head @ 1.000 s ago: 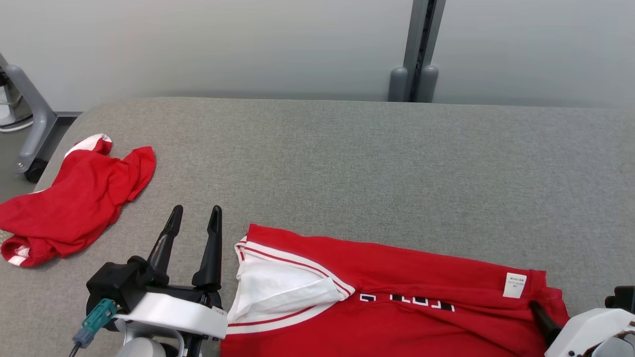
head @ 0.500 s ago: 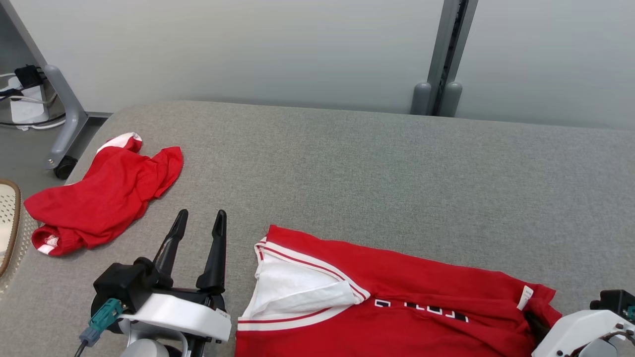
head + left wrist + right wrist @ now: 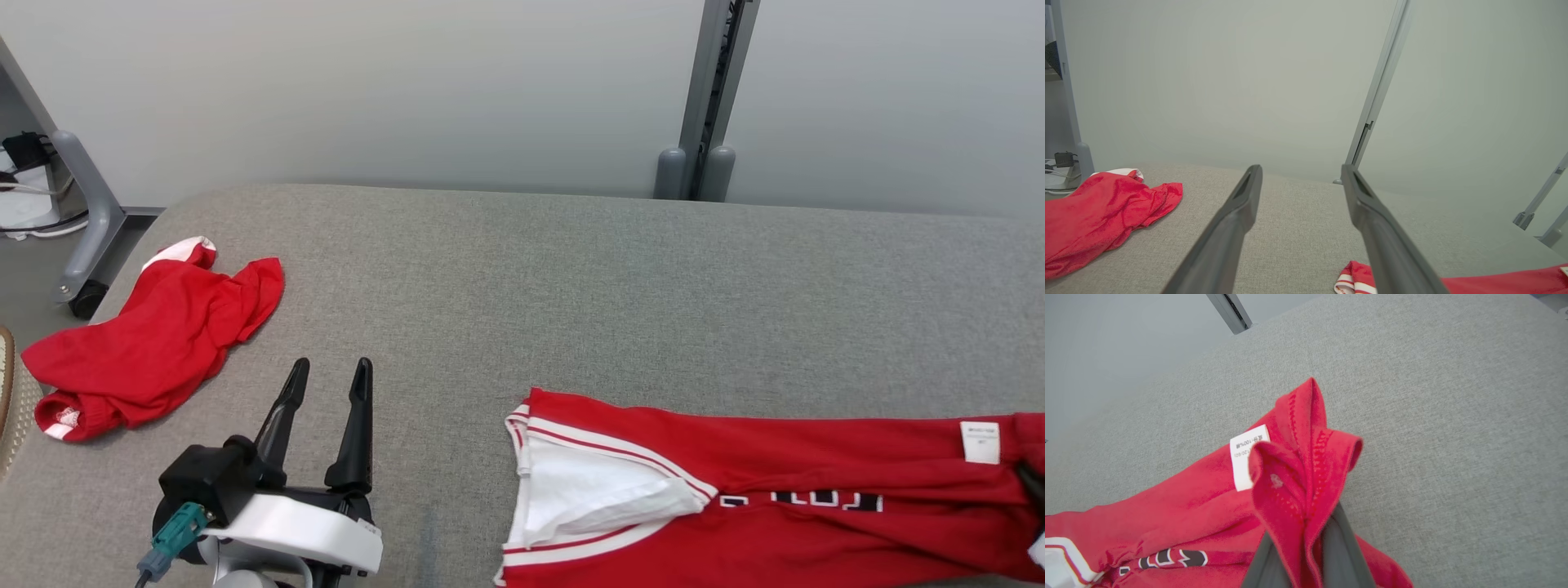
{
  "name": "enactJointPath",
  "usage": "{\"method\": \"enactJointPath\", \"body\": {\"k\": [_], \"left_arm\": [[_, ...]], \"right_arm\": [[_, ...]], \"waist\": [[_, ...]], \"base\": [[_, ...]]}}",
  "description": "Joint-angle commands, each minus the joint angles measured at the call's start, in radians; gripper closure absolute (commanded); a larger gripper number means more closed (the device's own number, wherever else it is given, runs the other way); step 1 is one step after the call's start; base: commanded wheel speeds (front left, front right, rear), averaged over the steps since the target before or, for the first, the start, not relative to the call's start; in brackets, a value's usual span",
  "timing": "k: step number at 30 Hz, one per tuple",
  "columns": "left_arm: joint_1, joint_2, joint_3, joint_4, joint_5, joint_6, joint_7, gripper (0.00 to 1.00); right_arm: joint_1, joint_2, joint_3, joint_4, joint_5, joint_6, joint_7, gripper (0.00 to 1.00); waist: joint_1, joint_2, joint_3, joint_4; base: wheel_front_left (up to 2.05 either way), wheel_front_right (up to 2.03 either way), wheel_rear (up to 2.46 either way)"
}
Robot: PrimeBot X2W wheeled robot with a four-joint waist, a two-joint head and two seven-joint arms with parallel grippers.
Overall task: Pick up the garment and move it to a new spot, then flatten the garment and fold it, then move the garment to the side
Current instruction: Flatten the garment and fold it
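**Red garment** [image 3: 759,482] with red-and-white striped trim, a white lining showing at its open end, black lettering and a white label [image 3: 980,442]. It lies stretched out on the grey tabletop [image 3: 571,286] along the near edge, right of centre. The right hand [image 3: 1306,547] is closed on the bunched hem beside the label, with the cloth pinched upright between its fingers. The left hand [image 3: 331,365] is open and holds nothing, poised above the tabletop well left of the trimmed end. A second red garment [image 3: 147,343] lies crumpled at the tabletop's left edge. Open grey surface extends from the garment to the far edge by the wall. The long axis runs left to right, with the trimmed opening pointing left and the labelled hem right.
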Motion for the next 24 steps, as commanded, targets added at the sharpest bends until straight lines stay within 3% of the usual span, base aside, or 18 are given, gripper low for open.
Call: {"method": "enactJointPath", "body": {"k": [1,4,12,20,24], "left_arm": [[0.014,-0.001,0.005,0.009,0.008,0.005,-0.005,0.00],[0.022,-0.009,0.002,0.017,0.013,-0.001,-0.006,0.00],[0.027,-0.019,-0.005,0.032,0.019,-0.014,-0.007,0.00],[0.013,-0.007,-0.012,0.044,0.020,-0.022,-0.002,0.00],[-0.002,-0.009,-0.020,0.049,0.020,-0.025,0.006,0.00]], "right_arm": [[-0.007,-0.028,-0.030,-0.013,-0.019,0.000,0.004,1.00],[-0.010,-0.030,-0.062,-0.038,-0.059,0.000,0.016,1.00],[-0.014,0.098,-0.088,-0.227,-0.076,0.000,0.100,1.00],[0.026,0.267,-0.037,-0.478,-0.076,0.000,0.249,1.00],[0.049,0.306,0.037,-0.537,-0.032,0.000,0.307,1.00]], "waist": [[0.0000,0.0000,-0.006,-0.005],[0.0000,0.0000,-0.015,-0.009],[0.0000,0.0000,-0.026,-0.003],[0.0000,0.0000,-0.022,0.031],[0.0000,0.0000,-0.014,0.060]], "base": [[0.00,0.00,0.00],[0.00,0.00,0.00],[0.00,0.00,0.00],[0.00,0.00,0.00],[0.00,0.00,0.00]]}}
